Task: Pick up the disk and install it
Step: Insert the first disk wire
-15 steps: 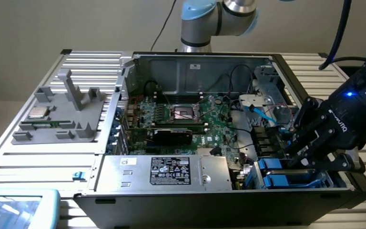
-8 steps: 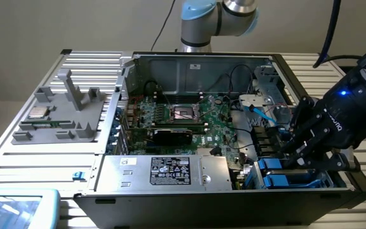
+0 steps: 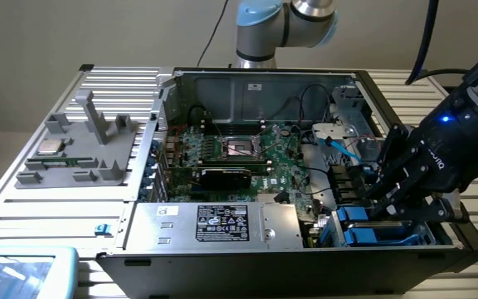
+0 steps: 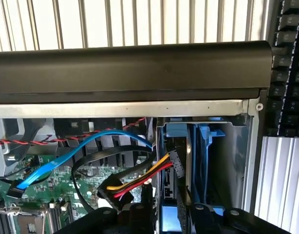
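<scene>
A: Where's the tool (image 3: 382,208)?
B: Lower right of the ext. view, down inside the open PC case (image 3: 256,93), at the drive cage (image 4: 232,161) in the case's corner.
A: Spread or pinching?
B: Can't tell.
A: And the disk (image 3: 353,215)?
B: In its blue frame, standing in that cage right at the tool. A second blue carrier (image 3: 372,237) is just beside it, nearer the bottom edge.
A: What else is in the case?
B: Mobo (image 3: 285,165) at centre w/ CPU socket (image 3: 243,147), black card (image 3: 226,179) below it, silver PSU (image 3: 222,223) w/ black label at the near wall. Blue data cable (image 4: 86,148) and red/yellow/black pwr wires (image 4: 142,178) hang beside the cage.
A: Outside the case?
B: Grey fixture (image 3: 98,156) on the bench (image 3: 23,212), left of frame, w/ a small silver chip (image 3: 51,147) in it.
</scene>
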You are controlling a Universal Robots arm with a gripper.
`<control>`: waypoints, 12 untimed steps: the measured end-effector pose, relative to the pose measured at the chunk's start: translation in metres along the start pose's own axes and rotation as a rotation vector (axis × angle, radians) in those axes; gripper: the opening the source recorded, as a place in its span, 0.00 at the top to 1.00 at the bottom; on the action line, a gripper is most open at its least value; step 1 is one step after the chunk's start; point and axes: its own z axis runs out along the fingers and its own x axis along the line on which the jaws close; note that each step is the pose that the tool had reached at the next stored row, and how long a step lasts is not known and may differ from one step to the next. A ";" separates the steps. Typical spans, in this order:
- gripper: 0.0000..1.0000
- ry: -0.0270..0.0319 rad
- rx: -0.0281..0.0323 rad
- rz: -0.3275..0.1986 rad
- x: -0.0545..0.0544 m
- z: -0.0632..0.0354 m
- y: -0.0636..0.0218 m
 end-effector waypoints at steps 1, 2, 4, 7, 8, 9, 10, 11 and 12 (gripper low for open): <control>0.66 0.0001 -0.0019 0.000 0.000 0.0002 -0.0009; 0.66 0.0001 -0.0087 0.000 0.000 0.0002 -0.0012; 0.66 0.0010 -0.0417 -0.003 0.000 0.0003 -0.0018; 0.66 0.0021 -0.0972 -0.009 -0.001 0.0003 -0.0020; 0.66 0.0021 -0.1140 -0.010 -0.001 0.0004 -0.0023; 0.66 0.0021 -0.1279 -0.011 -0.001 0.0005 -0.0030; 0.66 0.0018 -0.1380 -0.012 -0.001 0.0005 -0.0039; 0.66 0.0018 -0.1485 -0.012 -0.001 0.0005 -0.0051; 0.66 0.0020 -0.1595 -0.013 -0.001 0.0005 -0.0064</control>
